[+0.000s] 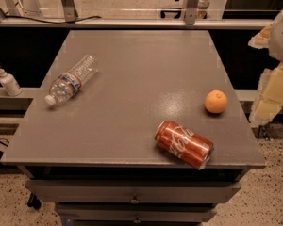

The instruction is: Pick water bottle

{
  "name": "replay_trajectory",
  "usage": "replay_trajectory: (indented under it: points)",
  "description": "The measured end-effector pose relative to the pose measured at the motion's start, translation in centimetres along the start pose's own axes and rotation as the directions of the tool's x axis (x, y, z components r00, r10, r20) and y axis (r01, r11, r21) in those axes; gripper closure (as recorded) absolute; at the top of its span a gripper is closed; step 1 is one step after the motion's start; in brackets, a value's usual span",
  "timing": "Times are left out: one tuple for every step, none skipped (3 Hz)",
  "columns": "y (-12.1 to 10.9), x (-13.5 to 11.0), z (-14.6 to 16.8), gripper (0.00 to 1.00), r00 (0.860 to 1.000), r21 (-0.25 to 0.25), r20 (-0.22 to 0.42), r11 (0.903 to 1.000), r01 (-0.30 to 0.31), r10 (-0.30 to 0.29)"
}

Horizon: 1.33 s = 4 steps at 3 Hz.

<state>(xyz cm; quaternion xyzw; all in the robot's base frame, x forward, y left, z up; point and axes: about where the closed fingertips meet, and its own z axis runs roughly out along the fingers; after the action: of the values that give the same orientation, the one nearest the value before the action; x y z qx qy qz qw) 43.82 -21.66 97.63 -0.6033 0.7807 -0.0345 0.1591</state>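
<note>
Grey table (141,74) on speckled floor (273,206): we note the water bottle (70,81) lying near its left edge, the gripper (272,91) apparently beyond its right edge, open and empty.

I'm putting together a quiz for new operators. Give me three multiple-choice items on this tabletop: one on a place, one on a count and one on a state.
1. Where on the grey table does the clear ribbed plastic water bottle lie?
A. left side
B. right side
C. front middle

2. How many things lie on the table?
A. two
B. three
C. five

3. How is the red aluminium soda can placed?
A. upright
B. on its side
C. held in the air

Answers:
1 A: the bottle lies near the left edge, far from the tool, which is at the right edge of the view beside the table.
2 B: the three things are the bottle, the can and the round orange fruit.
3 B: the can's length lies along the tabletop.
</note>
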Motion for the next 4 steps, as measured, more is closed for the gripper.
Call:
replay_trajectory:
  points:
    - [-0.2, 0.0, -0.4, 0.00, 1.000, 0.006, 0.007, 0.9999, 0.011, -0.011]
    - [-0.1, -2.0, 0.2, 0.00, 0.996, 0.003, 0.045, 0.9968, 0.080, -0.080]
    - [0.1, -6.3, 2.3, 0.00, 0.972, -0.009, 0.126, 0.9799, 0.199, -0.196]
    - [0.5, -11.1, 4.5, 0.00, 0.927, -0.010, 0.213, 0.9484, 0.317, -0.308]
